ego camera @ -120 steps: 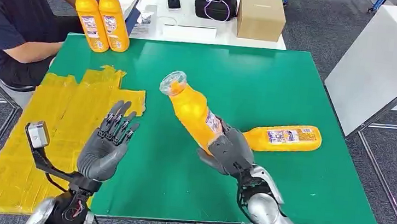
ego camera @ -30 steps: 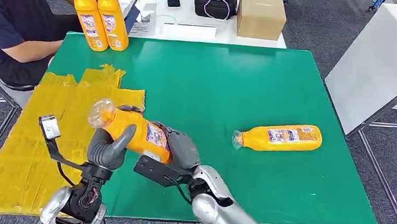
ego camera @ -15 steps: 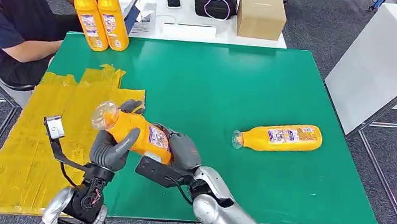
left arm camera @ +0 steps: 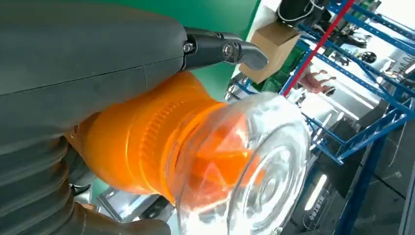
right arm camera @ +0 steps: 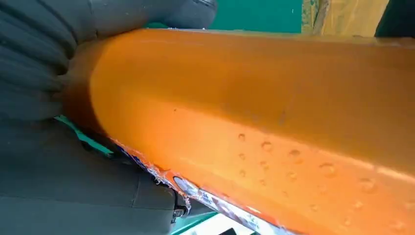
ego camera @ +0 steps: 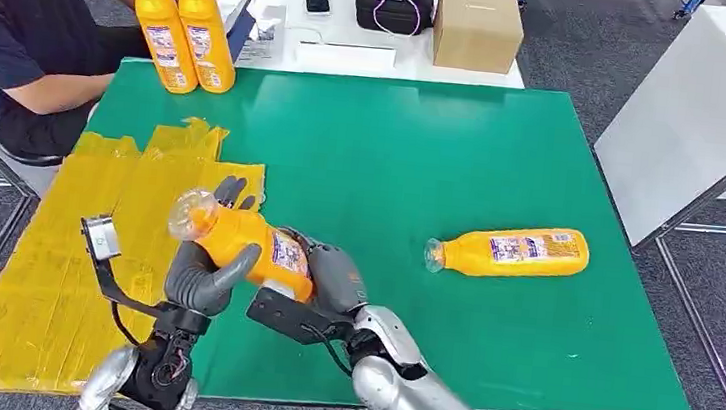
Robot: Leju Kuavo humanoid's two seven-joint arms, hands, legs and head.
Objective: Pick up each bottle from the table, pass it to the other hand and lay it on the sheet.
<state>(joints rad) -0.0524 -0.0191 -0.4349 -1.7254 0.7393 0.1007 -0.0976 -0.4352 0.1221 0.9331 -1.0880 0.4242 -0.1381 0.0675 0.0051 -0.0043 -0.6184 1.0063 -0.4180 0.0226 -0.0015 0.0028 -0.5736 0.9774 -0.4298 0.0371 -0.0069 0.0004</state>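
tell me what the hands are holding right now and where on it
Only the right holds one orange bottle mid-handover: the left hand is still open around its neck end below the clear cap, the right hand grips its base end.

1. The orange bottle point(ego camera: 240, 243), four seconds ago raised over the middle of the green surface point(ego camera: 424, 151) in the right robot hand point(ego camera: 332, 277) alone, now sits lower and further left, at the edge of the yellow sheet point(ego camera: 62, 266).
2. The left robot hand point(ego camera: 204, 272), then open and apart from the bottle with its fingers spread, now is still open around the neck end below the clear cap point(ego camera: 189, 214).
3. The right arm has swung across the robot's front, its hand still clasping the bottle's labelled base end.
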